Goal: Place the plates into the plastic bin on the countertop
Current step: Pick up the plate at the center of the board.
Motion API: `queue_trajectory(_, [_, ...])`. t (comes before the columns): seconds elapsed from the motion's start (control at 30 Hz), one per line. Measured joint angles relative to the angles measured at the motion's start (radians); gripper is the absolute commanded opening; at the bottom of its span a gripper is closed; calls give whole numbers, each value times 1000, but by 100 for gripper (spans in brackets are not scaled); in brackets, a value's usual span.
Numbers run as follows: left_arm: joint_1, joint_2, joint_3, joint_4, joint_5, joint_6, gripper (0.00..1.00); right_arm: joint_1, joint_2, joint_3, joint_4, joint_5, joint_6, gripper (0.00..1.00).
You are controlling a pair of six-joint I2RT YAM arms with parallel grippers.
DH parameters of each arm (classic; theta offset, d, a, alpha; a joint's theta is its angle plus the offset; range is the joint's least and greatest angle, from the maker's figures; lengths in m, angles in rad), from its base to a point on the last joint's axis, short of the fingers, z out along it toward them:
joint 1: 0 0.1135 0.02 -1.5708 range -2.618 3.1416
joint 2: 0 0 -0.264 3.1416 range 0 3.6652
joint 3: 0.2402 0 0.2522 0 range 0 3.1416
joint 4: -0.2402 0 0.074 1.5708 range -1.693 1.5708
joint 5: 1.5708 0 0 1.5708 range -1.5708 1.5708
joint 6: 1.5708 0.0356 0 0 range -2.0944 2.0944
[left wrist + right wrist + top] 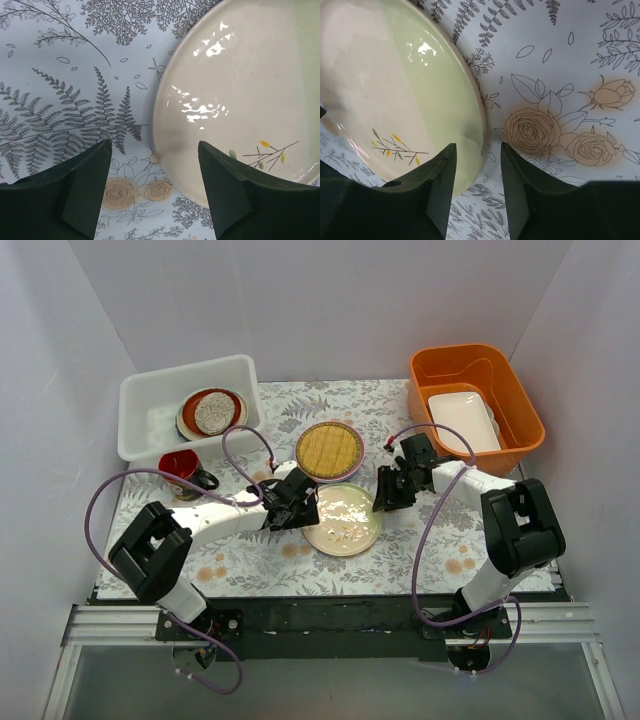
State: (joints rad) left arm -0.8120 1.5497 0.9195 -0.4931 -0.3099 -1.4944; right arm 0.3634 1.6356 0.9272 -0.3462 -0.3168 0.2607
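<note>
A pale yellow plate (342, 519) lies flat on the countertop (250, 560) between my two grippers. My left gripper (300, 508) is open at its left rim. In the left wrist view the plate (240, 90) has its edge between the jaws, one finger (235, 195) over it. My right gripper (385, 502) sits at the right rim, jaws narrowly open astride the plate's edge (481, 115), a gap showing. A woven-bamboo plate (329, 450) lies just behind. The plastic bin (150, 410) at back left holds a speckled grey plate (212, 412) on a red-brown one.
A red mug (183, 468) stands in front of the bin, close to the left arm. An orange tub (510, 390) at back right holds a white rectangular dish (463, 422). White walls close in the back and both sides.
</note>
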Motion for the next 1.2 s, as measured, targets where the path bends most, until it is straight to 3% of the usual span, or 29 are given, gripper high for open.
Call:
queue_trajectory(0.2, [88,-42,-130,131,121,-14,68,7,35,0,27,-1,5,20])
queue_trajectory(0.53, [191,-130,-309,415,366,-97,66,9,53,0,44,-4,25,4])
queue_trajectory(0.87, [212,-110,-465,763,521,-222,63,7,54,1,44,-5,23,3])
queue_trajectory(1.07, [220,-96,-621,1067,532,-328,62,0,55,1,47,-10,20,2])
queue_trajectory(1.2, [213,-63,-652,1174,529,-362,62,-3,56,1,50,-8,16,2])
